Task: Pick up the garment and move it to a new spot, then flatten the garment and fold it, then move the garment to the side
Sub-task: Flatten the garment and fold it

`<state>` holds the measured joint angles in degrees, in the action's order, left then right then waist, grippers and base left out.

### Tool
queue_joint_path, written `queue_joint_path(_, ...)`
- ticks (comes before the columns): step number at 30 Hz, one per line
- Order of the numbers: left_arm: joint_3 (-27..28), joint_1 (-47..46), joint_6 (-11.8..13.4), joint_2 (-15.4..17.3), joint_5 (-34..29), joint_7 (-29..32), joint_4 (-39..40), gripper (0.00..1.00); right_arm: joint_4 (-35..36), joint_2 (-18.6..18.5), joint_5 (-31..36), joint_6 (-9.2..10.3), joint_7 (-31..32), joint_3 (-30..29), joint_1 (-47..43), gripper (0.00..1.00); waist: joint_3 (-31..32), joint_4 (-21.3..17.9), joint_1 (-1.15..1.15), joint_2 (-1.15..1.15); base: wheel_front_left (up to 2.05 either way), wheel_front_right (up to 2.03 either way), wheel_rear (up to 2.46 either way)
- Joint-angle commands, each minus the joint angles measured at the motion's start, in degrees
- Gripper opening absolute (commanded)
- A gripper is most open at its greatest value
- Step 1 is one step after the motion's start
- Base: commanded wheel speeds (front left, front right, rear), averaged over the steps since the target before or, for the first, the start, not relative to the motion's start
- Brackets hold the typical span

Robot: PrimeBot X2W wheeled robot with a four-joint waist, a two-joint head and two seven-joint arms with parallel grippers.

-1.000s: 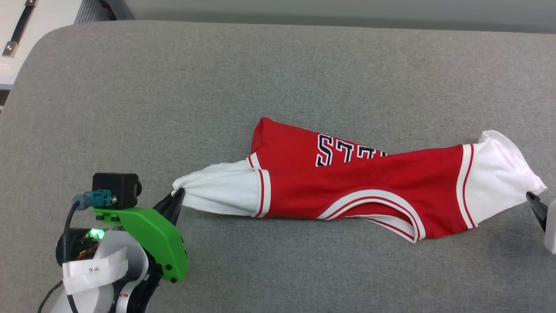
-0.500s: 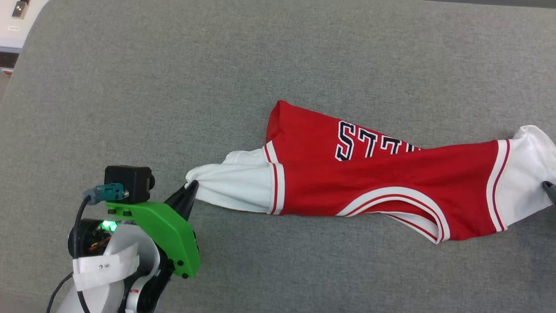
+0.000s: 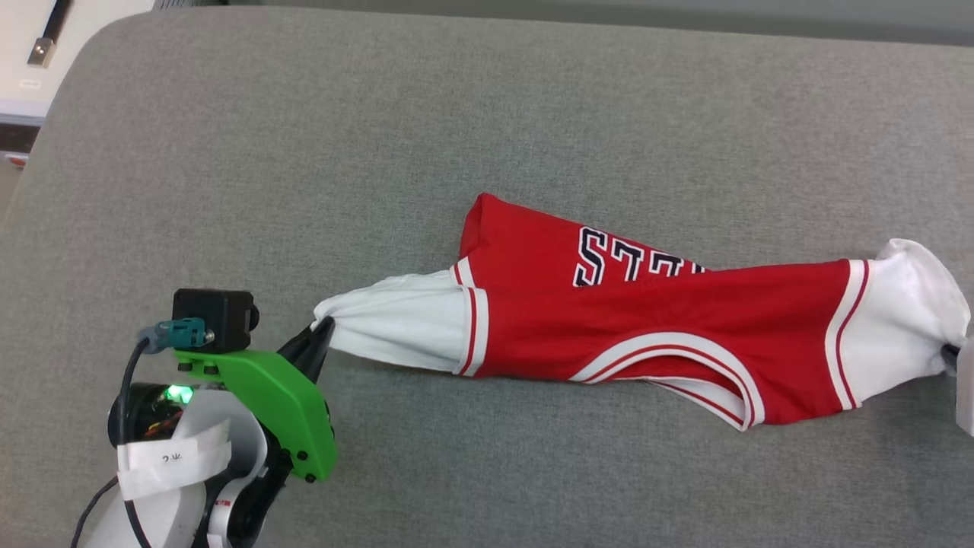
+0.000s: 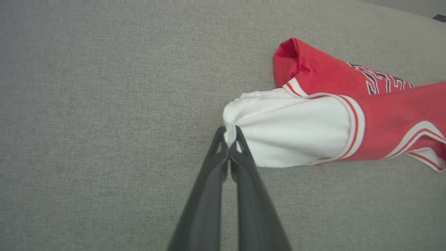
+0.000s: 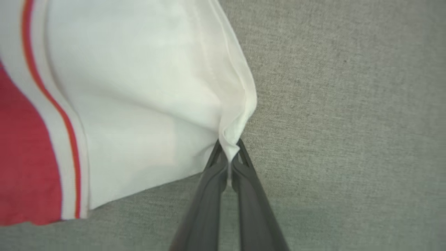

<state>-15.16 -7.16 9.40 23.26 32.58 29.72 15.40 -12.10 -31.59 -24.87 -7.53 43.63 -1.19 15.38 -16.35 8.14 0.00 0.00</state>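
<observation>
The garment (image 3: 647, 323), a red jersey T-shirt with white sleeves and partly hidden black lettering, lies twisted and stretched left to right across the grey cushion. My left gripper (image 3: 323, 329) is shut on the tip of the garment's left white sleeve (image 4: 289, 129), the fabric pinched between the two dark fingertips (image 4: 223, 141). At the head view's right edge my right gripper (image 3: 951, 356) is shut on the edge of the other white sleeve (image 5: 139, 104); in the right wrist view the cloth bunches between its closed fingers (image 5: 217, 158).
The grey upholstered cushion (image 3: 380, 152) has a rounded corner at the far left. Beyond that corner stands a pale surface (image 3: 30, 46) with a dark strap. A grey strip runs along the cushion's far edge.
My right gripper has closed on the right sleeve's edge, which it only touched before. The head camera has shifted, so the whole picture has moved. The left grip is unchanged.
</observation>
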Motion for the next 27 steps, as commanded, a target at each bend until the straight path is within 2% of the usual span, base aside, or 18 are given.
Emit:
queue_joint_path(1,0.52,-0.56,-0.07,0.61,0.31,-0.31,0.00,0.00,0.37,-0.50,-0.82,0.04,-0.96,-0.55,-1.23,0.00,2.84,-1.53,0.00,0.00,0.00,0.00,0.00)
queue_joint_path(10,2.79,-0.55,-0.17,3.75,0.89,1.15,1.33,0.00,7.43,-3.88,-6.22,0.04,-5.56,-4.26,-2.08,0.00,9.61,-4.51,0.00,0.00,0.00,0.00,0.00)
queue_joint_path(17,5.63,-1.57,-0.03,6.26,2.24,2.87,4.86,0.00,13.43,-5.48,-9.73,0.04,-6.81,-7.00,-2.44,0.00,12.92,-6.18,0.00,0.00,0.00,0.00,0.00)
queue_joint_path(27,11.14,-6.24,0.11,10.34,3.73,4.55,9.85,0.00,17.53,-7.84,-11.56,0.04,-9.61,-9.07,4.23,0.00,15.50,-8.26,0.00,0.00,0.00,0.00,0.00)
